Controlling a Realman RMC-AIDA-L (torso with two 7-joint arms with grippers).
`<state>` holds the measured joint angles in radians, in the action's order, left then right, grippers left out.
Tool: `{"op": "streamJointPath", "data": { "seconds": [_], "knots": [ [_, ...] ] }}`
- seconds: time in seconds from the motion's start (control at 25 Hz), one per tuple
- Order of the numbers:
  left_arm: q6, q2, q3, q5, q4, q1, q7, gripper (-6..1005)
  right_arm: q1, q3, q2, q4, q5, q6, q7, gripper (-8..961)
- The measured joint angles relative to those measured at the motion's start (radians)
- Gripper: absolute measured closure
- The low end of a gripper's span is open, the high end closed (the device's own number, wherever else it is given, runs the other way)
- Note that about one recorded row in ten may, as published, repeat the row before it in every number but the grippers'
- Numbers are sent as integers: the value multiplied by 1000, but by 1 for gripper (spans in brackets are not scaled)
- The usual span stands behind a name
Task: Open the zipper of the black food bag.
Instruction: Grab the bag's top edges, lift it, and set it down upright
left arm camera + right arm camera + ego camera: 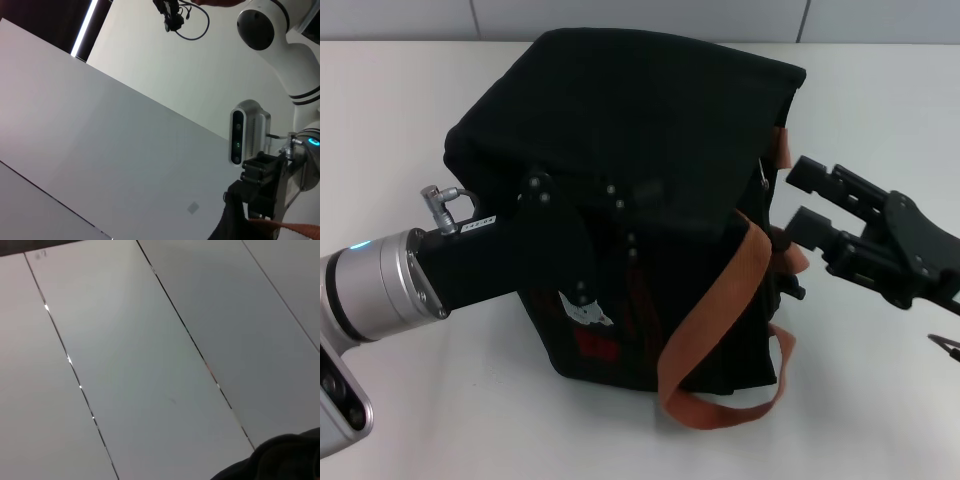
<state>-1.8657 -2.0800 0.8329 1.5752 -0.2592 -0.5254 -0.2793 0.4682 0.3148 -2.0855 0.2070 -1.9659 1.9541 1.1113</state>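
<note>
Black food bag (650, 150) upright at table (430, 90) centre, left gripper (570, 250) pressed against its near-left face, grip indistinguishable against black fabric, right gripper (798, 205) spread open beside right side, zipper hidden.

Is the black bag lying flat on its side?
No, the black food bag stands upright on the white table, with its orange straps hanging down its front.

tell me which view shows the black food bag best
The head view: the whole black food bag stands on the white table, orange handles hanging down its front, left hand against its front face, right hand beside it. Each wrist view catches only a dark corner of its fabric.
</note>
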Motion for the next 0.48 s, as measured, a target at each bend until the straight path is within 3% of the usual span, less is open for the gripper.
{"op": "streamJointPath", "data": {
  "seconds": [0.48],
  "knots": [
    [-1, 0, 0, -1, 0, -5, 0, 905, 71, -7, 2, -37, 1, -103, 23, 205]
  ]
}}
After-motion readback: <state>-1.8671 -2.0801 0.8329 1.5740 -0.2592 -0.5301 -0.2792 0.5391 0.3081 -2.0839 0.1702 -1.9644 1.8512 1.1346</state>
